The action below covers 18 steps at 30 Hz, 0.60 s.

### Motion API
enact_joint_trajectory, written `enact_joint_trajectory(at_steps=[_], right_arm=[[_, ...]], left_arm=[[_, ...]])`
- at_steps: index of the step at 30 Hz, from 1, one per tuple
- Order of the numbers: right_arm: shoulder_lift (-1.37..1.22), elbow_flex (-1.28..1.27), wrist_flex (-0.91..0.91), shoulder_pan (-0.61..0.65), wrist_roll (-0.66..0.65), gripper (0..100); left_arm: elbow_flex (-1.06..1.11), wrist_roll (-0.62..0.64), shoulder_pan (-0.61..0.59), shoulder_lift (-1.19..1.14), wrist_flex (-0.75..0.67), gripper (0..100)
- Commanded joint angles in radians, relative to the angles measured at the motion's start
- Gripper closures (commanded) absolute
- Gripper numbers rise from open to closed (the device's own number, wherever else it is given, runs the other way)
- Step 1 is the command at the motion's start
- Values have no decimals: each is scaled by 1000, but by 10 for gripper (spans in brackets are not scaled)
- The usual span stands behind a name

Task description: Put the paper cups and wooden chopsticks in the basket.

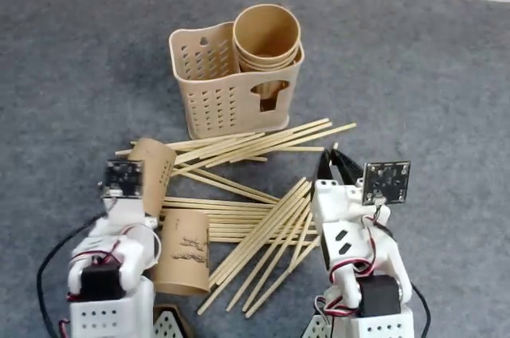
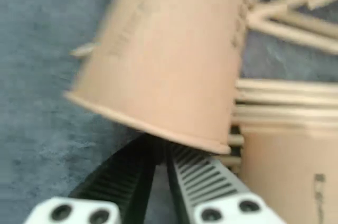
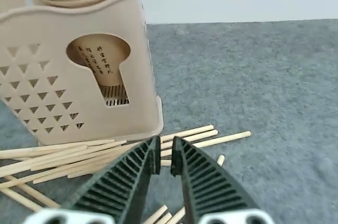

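The left gripper point(image 2: 158, 147) has its jaws pressed nearly together, with only a thin slit between them. Their tips are tucked under the rim of a paper cup point(image 2: 169, 55), and I cannot tell whether any of that rim is caught. This cup lies on its side toward the surface's near left corner. Its mouth faces the gripper and its long axis runs away toward the far edge, so the left arm is plainly the nearer one. A second paper cup point(image 1: 182, 252) lies just beside it, closer to the near edge. The right gripper point(image 3: 165, 152) is closed on nothing and hangs over the wooden chopsticks point(image 1: 255, 218). Those ahead of it lie crosswise between it and the basket point(image 1: 211, 91), which stands upright toward the middle of the far edge. Stacked cups point(image 1: 267, 35) already sit in the basket's right compartment.
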State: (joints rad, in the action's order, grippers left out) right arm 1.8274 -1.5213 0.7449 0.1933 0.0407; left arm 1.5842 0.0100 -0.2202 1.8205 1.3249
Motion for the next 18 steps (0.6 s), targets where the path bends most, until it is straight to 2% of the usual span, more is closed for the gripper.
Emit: enact_joint_trajectory(at_steps=[1, 5, 12, 18], right_arm=[[10, 4, -41, -12, 8, 947], [10, 4, -41, -12, 8, 947], [10, 4, -41, -12, 8, 947], [10, 5, -41, -12, 8, 946]], left_arm=[[-147, -72, -77, 7, -6, 989], [-254, -307, -125, 7, 3, 993], [-378, -334, -124, 2, 32, 989], [-492, -470, -124, -31, 138, 989]])
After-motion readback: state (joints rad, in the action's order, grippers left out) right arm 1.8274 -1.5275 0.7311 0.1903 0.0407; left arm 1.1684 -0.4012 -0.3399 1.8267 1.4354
